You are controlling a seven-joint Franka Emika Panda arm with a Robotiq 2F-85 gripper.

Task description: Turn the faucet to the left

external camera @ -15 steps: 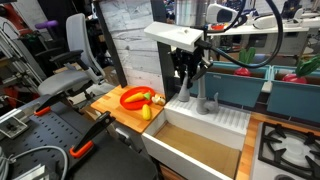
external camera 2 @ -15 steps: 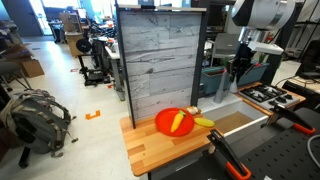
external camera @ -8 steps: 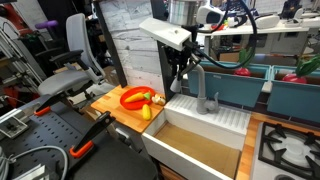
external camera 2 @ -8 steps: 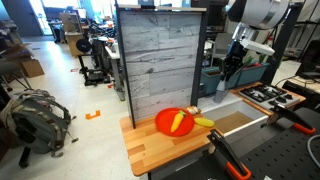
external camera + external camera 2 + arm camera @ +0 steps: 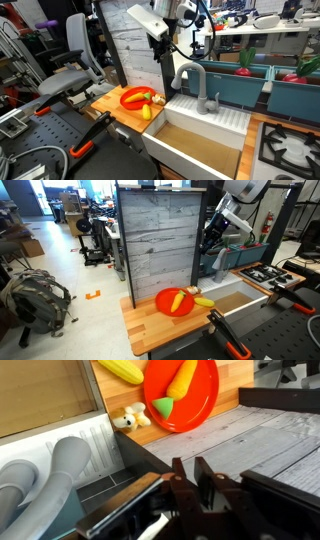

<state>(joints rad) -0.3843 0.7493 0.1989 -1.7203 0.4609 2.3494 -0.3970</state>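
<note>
The faucet (image 5: 199, 78) is a grey gooseneck spout that arches over the white sink (image 5: 200, 125); a short lever handle (image 5: 215, 101) stands beside it. It also shows as grey tube at the lower left of the wrist view (image 5: 62, 464). My gripper (image 5: 163, 48) hangs up and to the side of the faucet, in front of the grey wood panel (image 5: 130, 40), apart from the spout. It also shows in an exterior view (image 5: 211, 235). In the wrist view the gripper (image 5: 192, 472) has its jaws close together with nothing between them.
A red plate (image 5: 133, 98) with a toy carrot lies next to a yellow vegetable on the wooden counter (image 5: 160, 325) beside the sink; it also shows in the wrist view (image 5: 185, 395). Teal bins (image 5: 290, 90) stand behind the sink. A stove top (image 5: 290, 145) lies beyond it.
The gripper has left the faucet, risen and moved sideways toward the wood panel. The spout, earlier covered by the gripper, now stands free in view.
</note>
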